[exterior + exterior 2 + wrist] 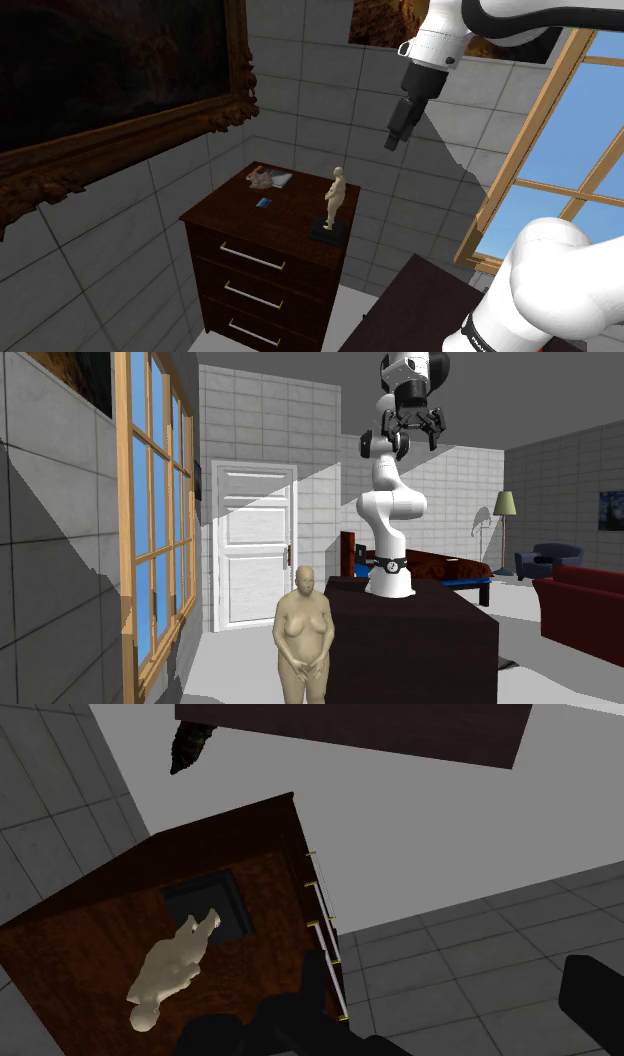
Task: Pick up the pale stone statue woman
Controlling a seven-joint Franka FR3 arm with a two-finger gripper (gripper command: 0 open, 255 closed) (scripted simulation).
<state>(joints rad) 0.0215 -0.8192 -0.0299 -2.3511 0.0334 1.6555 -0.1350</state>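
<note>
**Inspector:** Location of the statue?

**Assessor:** The pale statue of a woman [337,197] stands upright on a dark square base [329,233]. The base sits at a corner of the dark wooden dresser [262,262], at the end toward the shoulder view's right. The wrist view places the base close to the edge above the drawer fronts.

**Inspector:** Condition of the claw?

**Assessor:** The claw [450,1004] is released. Its two black fingers stand wide apart with nothing between them. It hangs high above the dresser, well apart from the statue and off to one side of it.

**Inspector:** Handling assessment?

**Assessor:** The figure is judged rigid, smooth and probably weighty for its build. It will not yield under the fingers and could slip if pinched lightly. It is tall over a small footing, so a sideways knock on approach could topple it off the nearby edge. The legs look the thinnest and most breakable part. The recommended hold is across the torso and hips, the broadest section. Whether the base is fixed to the figure cannot be told.

**Inspector:** Other items noted?

**Assessor:** A pinkish rounded object [261,178] lies at the dresser's far end and a small blue item near the middle of its top, well clear of the statue.
</note>
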